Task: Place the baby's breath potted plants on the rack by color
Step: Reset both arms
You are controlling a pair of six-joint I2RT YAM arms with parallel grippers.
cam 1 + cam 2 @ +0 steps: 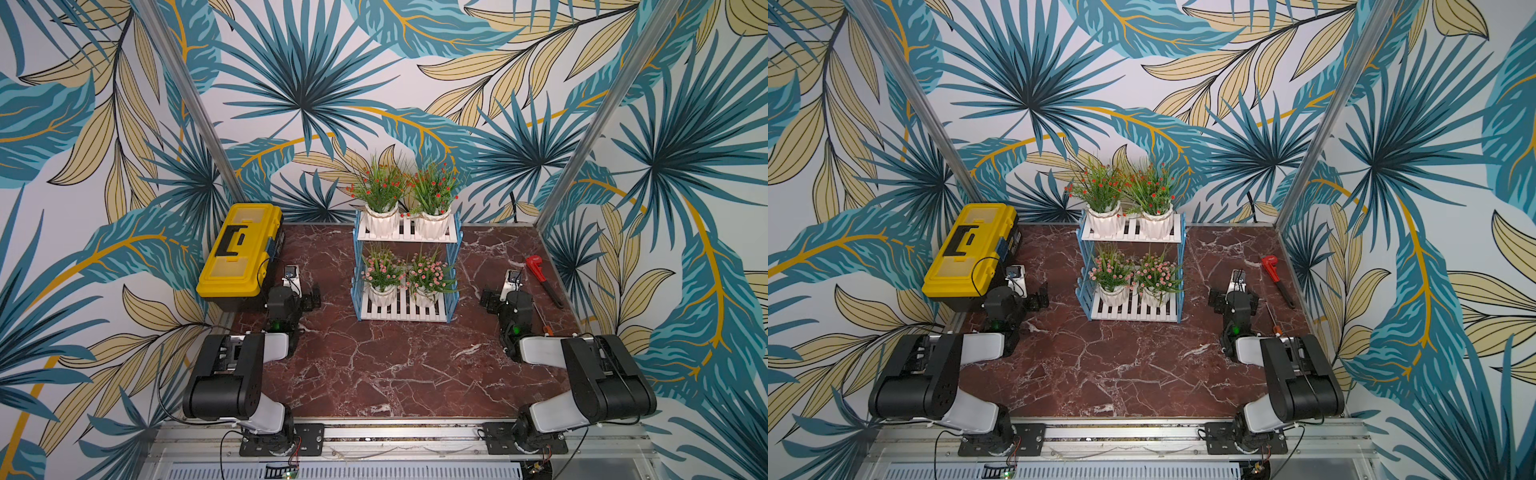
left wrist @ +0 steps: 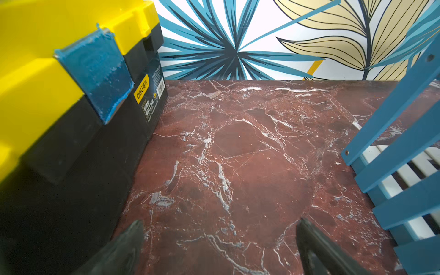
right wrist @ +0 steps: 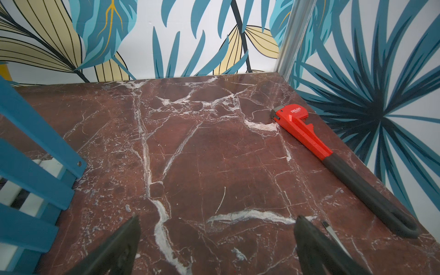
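Checking in from the remote station: nearest me, both arms sit folded low at the front edge of the red marble table (image 1: 374, 374). The left gripper (image 2: 220, 228) is down low near the tabletop with its fingers (image 2: 133, 238) spread wide apart and nothing between them. It's parked between the yellow toolbox (image 1: 239, 249) on its outer side and the rack (image 1: 401, 308) on its inner side, touching neither. Same deal with the right gripper (image 3: 217, 223): fingers apart, holding nothing. The rack's blue side frame is off to one side of it, and a red pipe wrench (image 3: 300, 126) lies flat by the right wall. A thin screwdriver (image 1: 540, 318) lies just beside that arm, its tip poking in next to one finger in the right wrist view. Further back, the rack stands mid-table toward the back wall, and both top views show all four pots on it, upright. The lower front tier has the left pink plant (image 1: 382, 270) and the right pink plant (image 1: 428, 274) side by side, leaves brushing each other. The upper rear tier carries the left red plant (image 1: 380, 191) and the right red plant (image 1: 434, 189), also side by side, their grass sticking up in front of the leafy wallpaper. So it's one color per tier, pink low and red high.
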